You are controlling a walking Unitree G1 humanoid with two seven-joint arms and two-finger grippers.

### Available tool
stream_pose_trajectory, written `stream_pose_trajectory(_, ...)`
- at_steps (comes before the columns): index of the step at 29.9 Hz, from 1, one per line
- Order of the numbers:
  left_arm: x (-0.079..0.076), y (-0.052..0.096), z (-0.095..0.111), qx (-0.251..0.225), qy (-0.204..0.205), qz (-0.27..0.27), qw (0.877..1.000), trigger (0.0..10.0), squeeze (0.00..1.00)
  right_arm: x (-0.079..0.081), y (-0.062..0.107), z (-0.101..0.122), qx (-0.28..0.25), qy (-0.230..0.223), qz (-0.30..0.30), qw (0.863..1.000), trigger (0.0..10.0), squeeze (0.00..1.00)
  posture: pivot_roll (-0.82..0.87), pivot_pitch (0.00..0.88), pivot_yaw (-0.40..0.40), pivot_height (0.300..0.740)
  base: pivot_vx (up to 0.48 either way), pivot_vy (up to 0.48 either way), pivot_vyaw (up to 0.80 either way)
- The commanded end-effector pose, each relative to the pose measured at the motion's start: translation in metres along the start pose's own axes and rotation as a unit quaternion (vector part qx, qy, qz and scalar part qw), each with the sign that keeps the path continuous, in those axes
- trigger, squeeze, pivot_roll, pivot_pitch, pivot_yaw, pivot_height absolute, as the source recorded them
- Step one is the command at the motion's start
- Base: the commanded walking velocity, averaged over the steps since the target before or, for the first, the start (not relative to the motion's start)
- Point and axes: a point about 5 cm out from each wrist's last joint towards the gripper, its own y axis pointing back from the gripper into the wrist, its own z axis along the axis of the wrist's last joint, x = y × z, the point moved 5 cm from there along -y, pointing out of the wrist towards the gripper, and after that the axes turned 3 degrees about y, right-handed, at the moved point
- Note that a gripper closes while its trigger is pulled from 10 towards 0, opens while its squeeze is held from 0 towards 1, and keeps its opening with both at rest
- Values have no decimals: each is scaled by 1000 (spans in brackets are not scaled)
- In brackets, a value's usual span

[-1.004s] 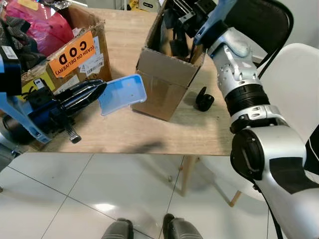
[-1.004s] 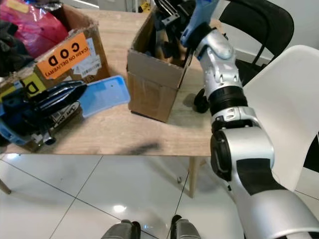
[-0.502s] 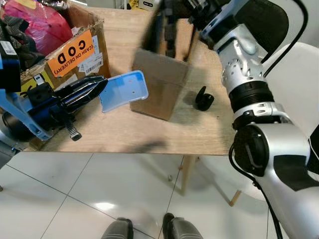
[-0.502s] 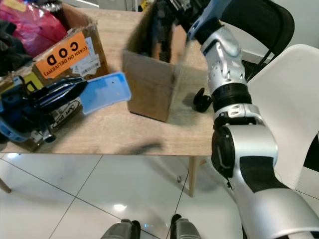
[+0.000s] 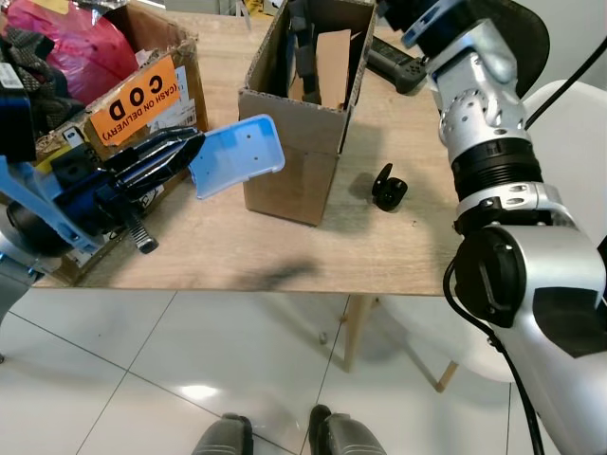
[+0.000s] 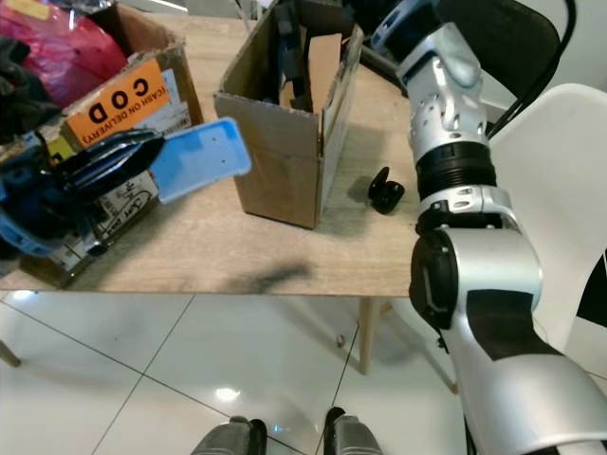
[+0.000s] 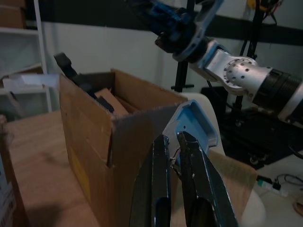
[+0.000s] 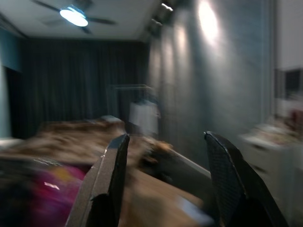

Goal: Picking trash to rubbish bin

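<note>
The left gripper point(image 5: 186, 156) has its jaws closed thin on the near-left edge of a light blue plastic lid point(image 5: 236, 167), holding it up off the wooden worktop point(image 5: 313, 251) just left of an open cardboard box point(image 5: 303, 133) standing mid-worktop. The lid looks like thin moulded plastic: light, stiff enough to keep its shape from one pinched edge, but smooth, so it could swivel or slide in so narrow a grip. A deeper bite across its rim would likely steady it.

The open box, already holding dark scraps and a cardboard piece, appears to serve as the bin; the lid hangs beside its left wall, below the rim, so it probably needs lifting before it can go in.

The right gripper point(image 8: 165, 184) is raised past the far side of the box with its jaws spread wide and nothing between them.

A small black object point(image 5: 388, 188) lies on the worktop right of the box. At far left sits a second box with an orange COD label point(image 5: 137, 100).
</note>
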Motion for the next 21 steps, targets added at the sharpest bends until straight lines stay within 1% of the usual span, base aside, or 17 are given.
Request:
stream_pose_trajectory(1,-1,-2,0,-11,-2,-3,1000,10000,0,18,3,12,-27,-42,72,996,10000,0,74,200,-46,740,0,0,0)
stream_pose_trajectory(2,-1,-2,0,-11,-2,-3,1000,10000,0,18,3,12,-27,-42,72,996,10000,0,74,200,-46,740,0,0,0)
stream_pose_trajectory(3,-1,-4,2,-20,-6,-3,1000,10000,0,32,10,9,-22,-64,120,990,10000,0,70,196,-48,740,0,0,0)
stream_pose_trajectory(4,-1,-5,4,-28,-8,-3,1000,10000,0,42,16,4,-15,-79,149,985,10000,0,67,195,-48,740,0,0,0)
stream_pose_trajectory(5,-1,-8,7,-38,-10,-4,999,10000,0,52,23,-5,0,-96,177,979,10000,0,64,191,-49,740,0,0,0)
stream_pose_trajectory(6,-1,-9,8,-44,-12,-4,999,10000,0,56,28,-11,10,-105,189,976,10000,0,64,191,-49,740,0,0,0)
stream_pose_trajectory(7,-3,-12,8,-47,-13,-10,999,10000,0,66,39,-23,29,-135,211,968,10000,0,62,187,-48,740,0,0,0)
stream_pose_trajectory(8,-3,-12,8,-47,-13,-10,999,10000,0,66,39,-23,29,-135,211,968,10000,0,62,187,-48,740,0,0,0)
stream_pose_trajectory(9,-6,-14,9,-48,-14,-19,999,10000,0,81,53,-38,52,-187,238,952,10000,0,67,190,-45,740,0,0,0)
stream_pose_trajectory(10,-8,-15,10,-49,-16,-24,998,10000,0,91,60,-41,59,-216,256,941,10000,0,67,190,-45,740,0,0,0)
stream_pose_trajectory(12,-9,-15,12,-49,-19,-28,998,10000,0,102,68,-43,62,-243,276,928,10000,0,67,190,-45,740,0,0,0)
stream_pose_trajectory(14,-10,-15,14,-50,-23,-30,998,10000,0,100,68,-46,60,-257,259,929,10000,0,70,190,-43,740,0,0,0)
stream_pose_trajectory(15,-10,-15,15,-50,-25,-32,998,10000,0,99,69,-45,57,-270,253,927,10000,0,70,190,-43,740,0,0,0)
stream_pose_trajectory(16,-10,-15,15,-50,-25,-32,998,10000,0,99,69,-45,57,-270,253,927,10000,0,70,190,-43,740,0,0,0)
stream_pose_trajectory(17,-11,-15,16,-49,-28,-34,998,10000,0,98,69,-44,54,-280,250,925,10000,0,70,190,-43,740,0,0,0)
stream_pose_trajectory(19,-11,-16,17,-49,-31,-35,998,10000,0,100,71,-43,54,-293,247,922,10000,0,67,189,-40,740,0,0,0)
stream_pose_trajectory(21,-12,-17,17,-50,-32,-41,997,10000,0,102,69,-46,64,-294,241,923,10000,0,67,189,-40,740,0,0,0)
